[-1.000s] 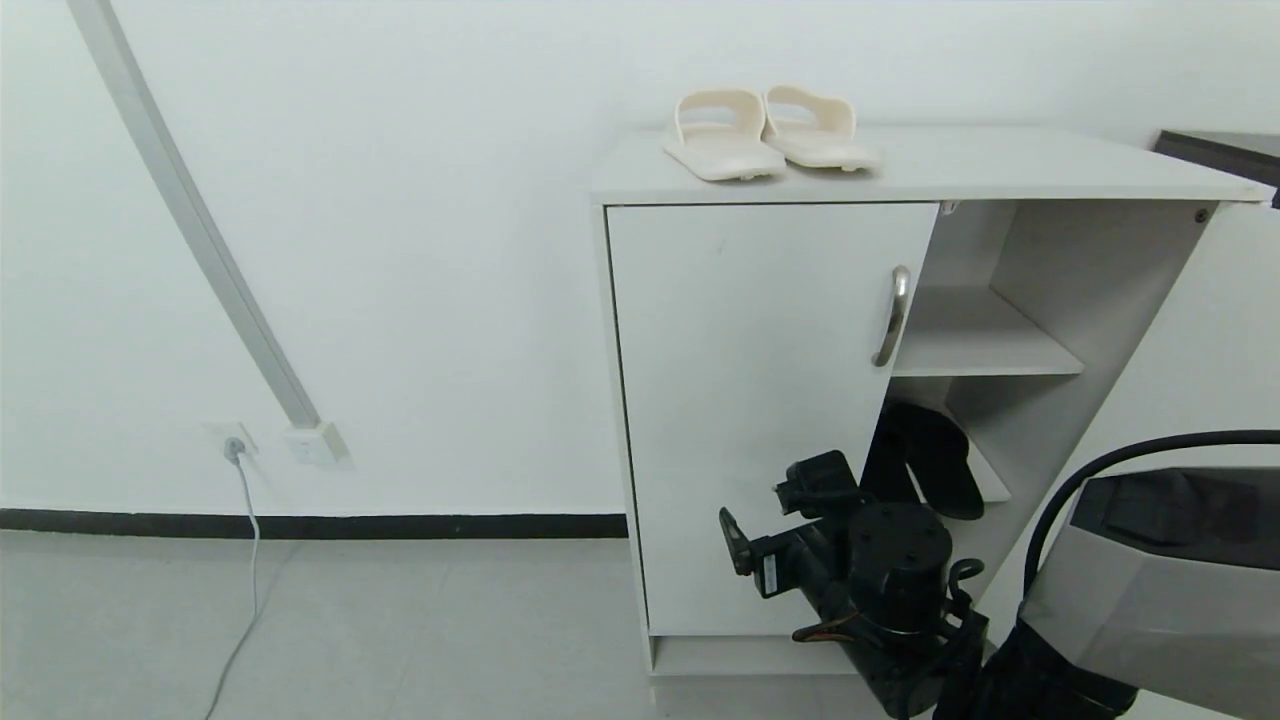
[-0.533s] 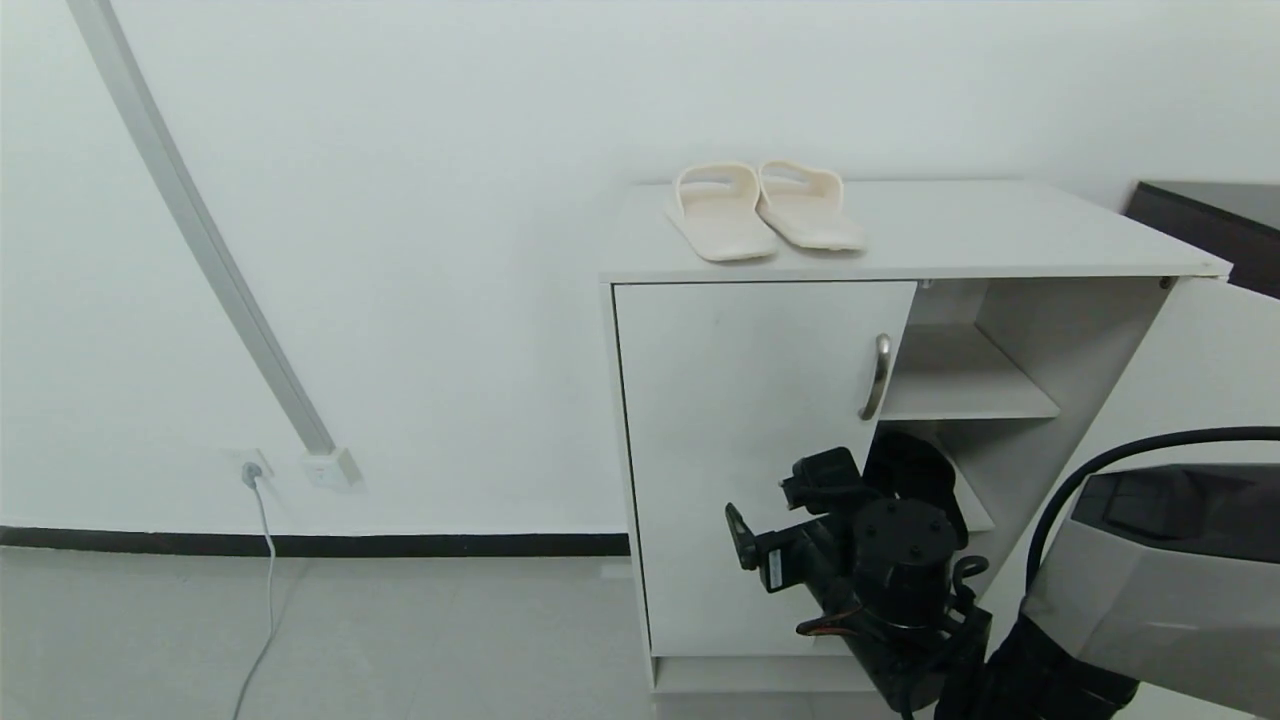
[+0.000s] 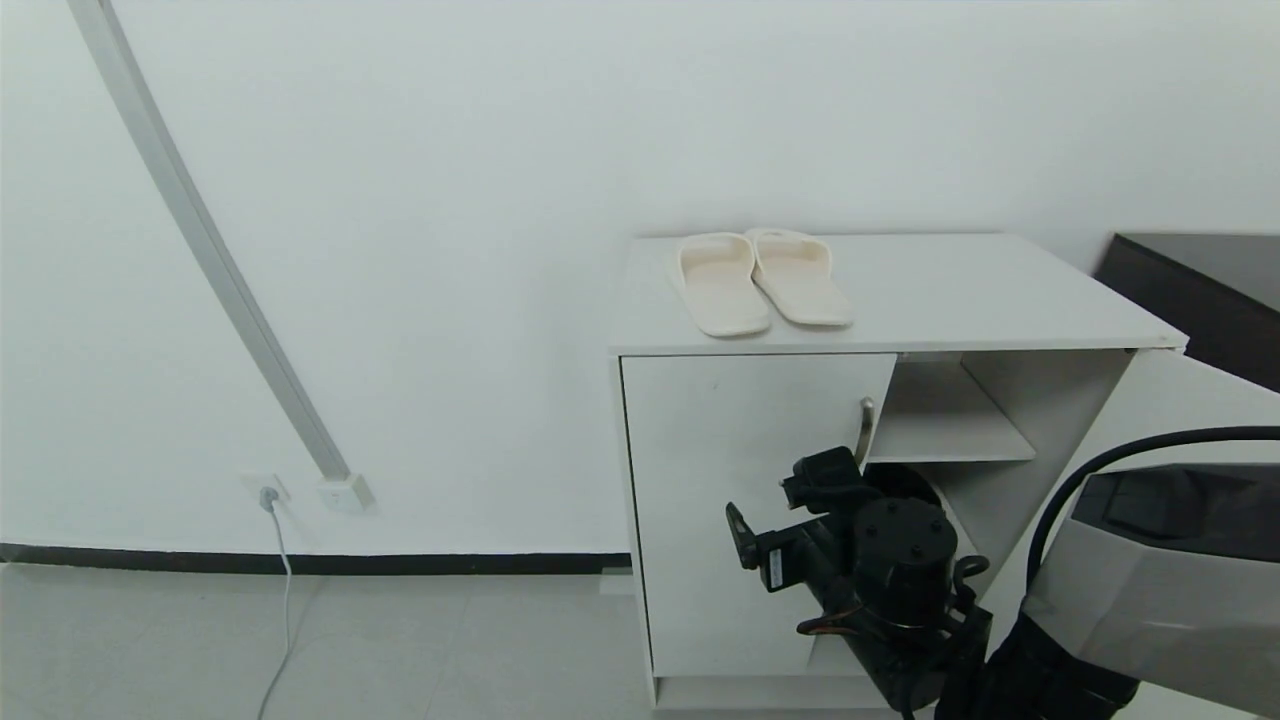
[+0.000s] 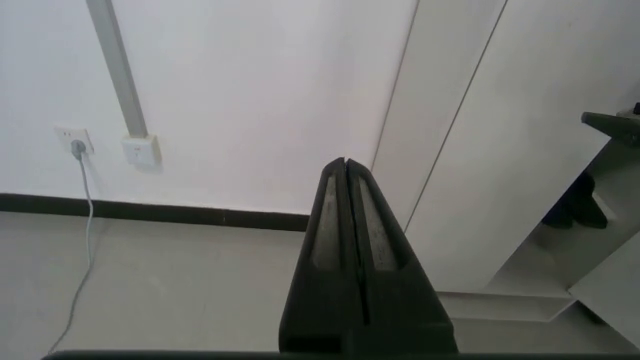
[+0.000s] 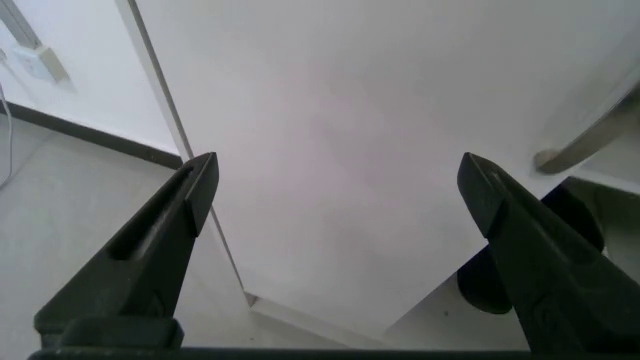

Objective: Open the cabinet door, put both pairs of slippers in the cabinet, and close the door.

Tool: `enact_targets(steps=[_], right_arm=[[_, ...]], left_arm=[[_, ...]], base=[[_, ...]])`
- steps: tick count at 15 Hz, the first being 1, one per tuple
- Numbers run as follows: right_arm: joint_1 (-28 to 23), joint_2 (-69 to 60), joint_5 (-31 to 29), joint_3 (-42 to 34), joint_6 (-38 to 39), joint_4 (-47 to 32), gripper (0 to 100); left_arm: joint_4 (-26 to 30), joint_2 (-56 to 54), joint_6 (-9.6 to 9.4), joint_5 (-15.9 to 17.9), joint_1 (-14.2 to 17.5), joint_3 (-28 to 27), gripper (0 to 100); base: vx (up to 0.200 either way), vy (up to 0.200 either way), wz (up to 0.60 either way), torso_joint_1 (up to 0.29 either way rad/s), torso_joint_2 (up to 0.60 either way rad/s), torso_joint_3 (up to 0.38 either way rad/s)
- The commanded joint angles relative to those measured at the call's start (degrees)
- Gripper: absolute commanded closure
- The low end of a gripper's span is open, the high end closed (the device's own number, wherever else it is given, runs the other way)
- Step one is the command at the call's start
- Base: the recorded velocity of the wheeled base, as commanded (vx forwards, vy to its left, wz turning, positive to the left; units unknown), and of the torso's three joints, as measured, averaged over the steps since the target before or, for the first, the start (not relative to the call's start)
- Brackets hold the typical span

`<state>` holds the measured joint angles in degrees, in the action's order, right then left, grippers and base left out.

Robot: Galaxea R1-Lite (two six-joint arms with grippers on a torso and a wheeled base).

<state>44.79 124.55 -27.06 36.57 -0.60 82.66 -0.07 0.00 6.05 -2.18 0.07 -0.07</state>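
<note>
On the cabinet top [image 3: 950, 290], toward its 10 o'clock corner, the pair of cream slippers [image 3: 760, 282] lies side by side, not yet picked up. The pair has not been moved in the last second. The whole head view has shifted, so the cabinet sits lower in it and its top is seen more from above, which reads as the camera rising. At about 5 o'clock from the cream pair, the black slippers [image 4: 577, 203] already stand in the lower compartment, below the bare upper shelf [image 3: 940, 425]. The right-hand door [image 3: 1180, 400] stands swung open at the cabinet's 3 o'clock side. The left-hand door [image 3: 740, 480] is closed, its metal handle [image 3: 865, 430] at its inner edge.

The right arm [image 3: 890, 560] hangs in front of the closed door, at 6 o'clock from the cream pair. Its right end effector [image 5: 337, 165] is released, the fingers spread wide and holding nothing. The left end effector [image 4: 345, 175] is clenched on nothing, off to the cabinet's 9 o'clock side.

The task looks about half done. The raised viewpoint probably prepares a reach up to the cream pair, which then goes inside before the door is closed.
</note>
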Motion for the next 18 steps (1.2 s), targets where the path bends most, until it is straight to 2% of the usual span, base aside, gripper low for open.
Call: enact_targets(steps=[1,13,18], right_arm=[[0.04,0.08,-0.01,-0.01,-0.02,0.04,0],[0.04,0.25,0.08,-0.45,-0.98,0.92,0],[0.04,0.25,0.08,-0.89,-1.25,0.92,0]], left_arm=[[-0.01,0.00,0.02,-0.02,0.01,-0.01,100],[-0.01,0.00,0.02,-0.02,0.01,-0.01,100],[-0.01,0.00,0.02,-0.02,0.01,-0.01,100]], base=[[0.000,0.000,0.00,0.203,-0.52,-0.320],[0.000,0.000,0.00,0.242,-0.56,-0.320],[0.000,0.000,0.00,0.190,-0.40,-0.221]])
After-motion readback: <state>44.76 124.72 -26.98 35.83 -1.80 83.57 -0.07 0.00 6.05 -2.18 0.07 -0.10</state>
